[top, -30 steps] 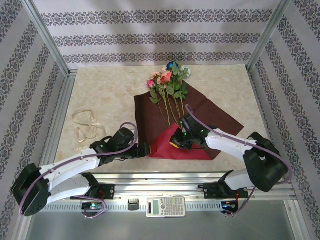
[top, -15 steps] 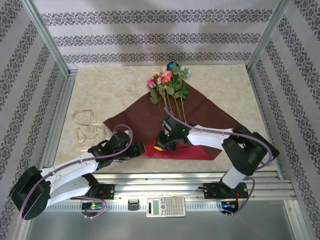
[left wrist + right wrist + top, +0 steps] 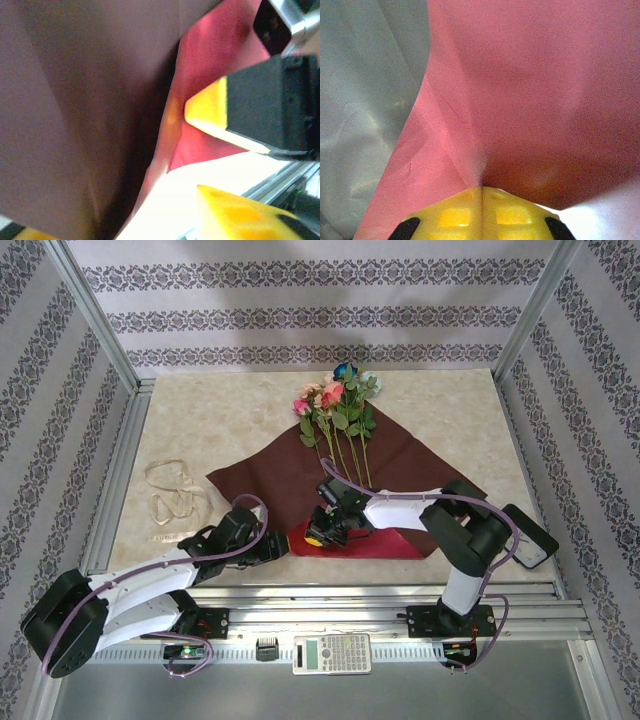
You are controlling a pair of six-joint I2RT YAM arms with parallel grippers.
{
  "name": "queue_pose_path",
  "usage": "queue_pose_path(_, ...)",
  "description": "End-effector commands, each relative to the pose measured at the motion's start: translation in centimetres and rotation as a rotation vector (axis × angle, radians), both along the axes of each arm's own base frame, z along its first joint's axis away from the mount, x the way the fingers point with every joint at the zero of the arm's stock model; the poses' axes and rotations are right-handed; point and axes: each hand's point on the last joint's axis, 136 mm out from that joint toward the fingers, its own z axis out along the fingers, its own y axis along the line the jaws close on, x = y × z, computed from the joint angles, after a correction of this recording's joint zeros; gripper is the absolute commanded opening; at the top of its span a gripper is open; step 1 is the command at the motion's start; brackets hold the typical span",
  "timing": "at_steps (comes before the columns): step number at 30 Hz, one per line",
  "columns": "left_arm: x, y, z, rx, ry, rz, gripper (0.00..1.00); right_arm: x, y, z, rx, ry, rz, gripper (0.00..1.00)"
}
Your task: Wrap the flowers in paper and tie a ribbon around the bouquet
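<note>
The paper (image 3: 400, 462) lies spread with its maroon-brown face up, and its near corner is folded over to show crimson (image 3: 385, 540). On it lie the flowers (image 3: 338, 400), heads toward the back and stems (image 3: 345, 455) running toward me. The ribbon (image 3: 170, 495) sits in loose loops on the table at the left. My right gripper (image 3: 322, 531) is shut on the red fold (image 3: 520, 75), its yellow fingertips (image 3: 455, 215) pressed together. My left gripper (image 3: 281, 544) is just left of it at the paper's near edge, fingers (image 3: 240, 215) apart with the paper's edge (image 3: 150, 175) between them.
A calculator (image 3: 332, 652) rests on the front rail below the table. Aluminium frame posts (image 3: 95, 315) and patterned walls close in the left, right and back. Bare marble tabletop (image 3: 215, 420) lies left of the paper.
The paper's left side has opened out flat. My right gripper has moved leftward toward the left gripper and closed on the red fold. The left jaws have narrowed around the paper's edge.
</note>
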Motion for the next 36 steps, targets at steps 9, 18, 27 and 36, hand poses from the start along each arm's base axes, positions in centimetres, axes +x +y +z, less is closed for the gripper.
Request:
queue_pose_path(9,-0.2,0.0,0.0,0.028,-0.002,-0.055,0.0,0.5,-0.5,1.0,-0.036,-0.053,0.055,0.01)
queue_pose_path(18,0.0,-0.1,0.7,0.033,-0.007,-0.06,0.0,-2.0,-1.0,3.2,-0.068,-0.085,0.188,0.01)
queue_pose_path(27,0.3,-0.6,1.9,0.024,-0.02,-0.075,0.0,-2.2,-0.4,0.7,-0.097,-0.052,0.193,0.0)
queue_pose_path(36,0.1,-0.7,2.3,0.047,-0.014,-0.104,0.08,-3.0,-1.2,-1.6,-0.145,0.005,0.188,0.0)
